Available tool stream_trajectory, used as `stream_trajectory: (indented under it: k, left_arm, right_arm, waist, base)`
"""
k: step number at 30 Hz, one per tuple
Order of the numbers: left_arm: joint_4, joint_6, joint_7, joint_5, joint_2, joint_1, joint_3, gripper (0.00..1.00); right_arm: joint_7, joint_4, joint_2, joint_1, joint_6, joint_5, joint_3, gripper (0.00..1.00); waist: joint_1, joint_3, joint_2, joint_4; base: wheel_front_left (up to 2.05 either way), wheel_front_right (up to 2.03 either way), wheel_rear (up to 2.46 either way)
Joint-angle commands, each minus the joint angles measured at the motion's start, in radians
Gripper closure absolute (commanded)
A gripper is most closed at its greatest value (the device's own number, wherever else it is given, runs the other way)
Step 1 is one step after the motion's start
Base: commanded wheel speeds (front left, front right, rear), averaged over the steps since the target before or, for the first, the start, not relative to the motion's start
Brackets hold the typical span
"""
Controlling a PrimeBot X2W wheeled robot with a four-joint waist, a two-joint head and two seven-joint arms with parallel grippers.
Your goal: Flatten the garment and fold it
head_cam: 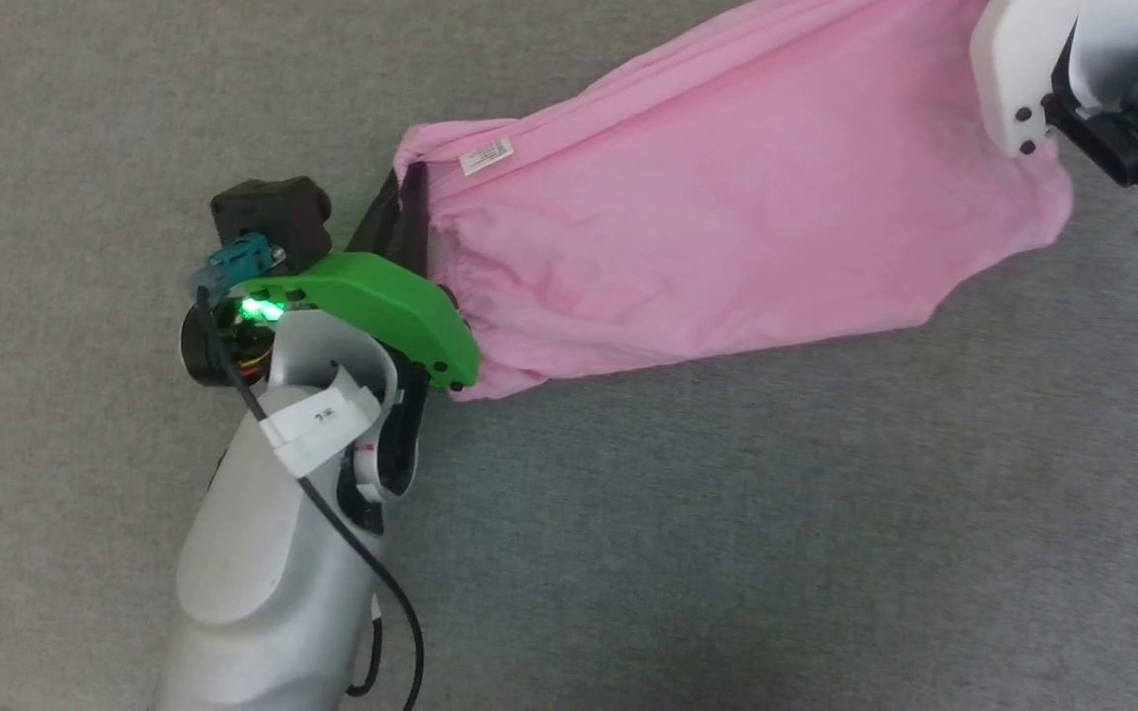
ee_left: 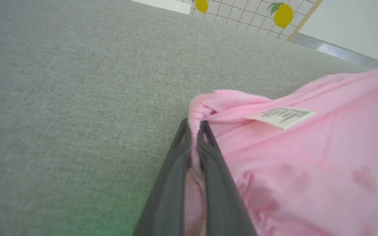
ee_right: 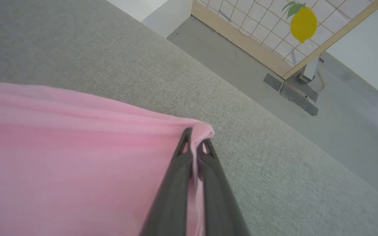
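Head view: the garment [head_cam: 727,217] is pink and thin. It is pulled out long, from the left side to the top right, over the gray surface [head_cam: 628,553]. I cannot tell if it touches the surface.
Waistband end: the waistband [head_cam: 446,262] is the bunched-up edge at the left end of the garment.
Tag: a small white label [head_cam: 486,155] is sewn on near the top corner of that end.
Left wrist view: the left gripper [ee_left: 194,129] has its two dark fingers squeezed tight on the waistband corner. Pink cloth is pinched between them, and the label lies just beside them.
Right wrist view: the right gripper [ee_right: 195,136] is squeezed tight on the other corner of the garment. A bit of pink pokes out past its tips.
Arms: the left arm [head_cam: 273,533] is pale, with a green part [head_cam: 381,296] next to the waistband. The right arm [head_cam: 1023,69] is white and covers the far end of the garment.
Far away: a screen with a yellow lemon [ee_right: 303,23] stands on the floor [ee_right: 241,72] past the edge of the surface.
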Motion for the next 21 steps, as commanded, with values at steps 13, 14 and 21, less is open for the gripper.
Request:
stream_trajectory:
  k: [13, 14, 21]
  left_arm:
    - [-0.063, -0.034, -0.054, -0.043, -0.011, 0.060, -0.034, 0.00]
    - [-0.069, -0.038, -0.074, -0.044, -0.010, 0.071, -0.030, 0.00]
    - [-0.078, -0.047, -0.303, 0.004, 0.028, 0.171, 0.009, 0.00]
  right_arm:
    - [-0.046, 0.175, 0.020, -0.045, -0.002, 0.044, 0.003, 0.00]
    - [-0.067, 0.174, 0.021, -0.036, -0.002, 0.050, -0.001, 0.00]
    - [-0.237, 0.129, 0.019, 0.087, -0.002, 0.129, -0.066, 0.00]
  waist:
    - [-0.0001, -0.022, 0.0000, 0.046]
    - [-0.0001, -0.035, 0.0000, 0.044]
    - [-0.0001, -0.137, 0.0000, 0.034]
  base:
    - [0.00, 0.00, 0.00]
    - [0.00, 0.00, 0.00]
    - [0.00, 0.00, 0.00]
